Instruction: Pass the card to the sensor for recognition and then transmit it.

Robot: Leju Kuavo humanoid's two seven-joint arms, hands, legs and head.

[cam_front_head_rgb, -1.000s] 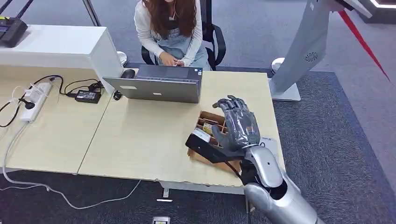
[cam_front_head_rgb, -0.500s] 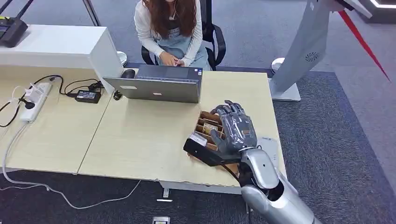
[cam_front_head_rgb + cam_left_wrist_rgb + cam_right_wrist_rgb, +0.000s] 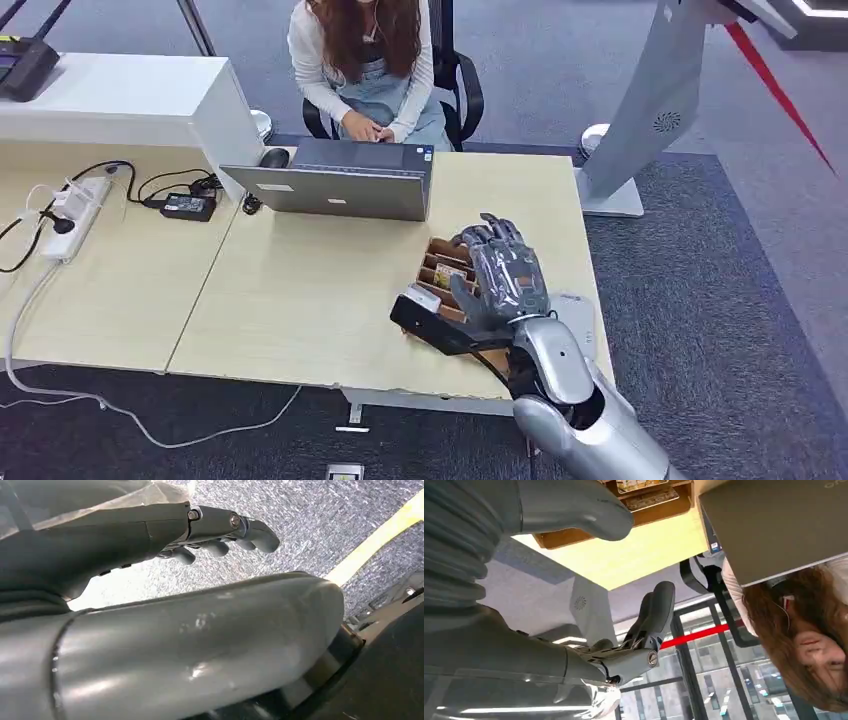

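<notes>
**Over the card box, reach not yet closed**

At the counter's (image 3: 300, 290) near right corner, your right hand (image 3: 503, 275) hovers above the brown card box (image 3: 445, 268), fingers spread and holding nothing. The right wrist view confirms it: thumb (image 3: 574, 510) and fingers (image 3: 656, 612) stand well apart with only air between them, and the box's slots lie just beyond the thumb. The cards (image 3: 449, 277) sit upright in those slots, none lifted. A flat white device (image 3: 440, 325), probably the sensor, lies just beside the box at the counter's right edge, partly under your forearm.

You look to be at the pick-up step: nothing has been scanned or handed over. Next you would need to lower the hand and pinch a single card by its top edge, without dragging the box or nudging the white device.

Your left hand (image 3: 150, 535) hangs over carpet, fingers loosely apart, holding nothing. A person (image 3: 365, 60) sits behind the laptop (image 3: 335, 190), the likely receiver.
</notes>
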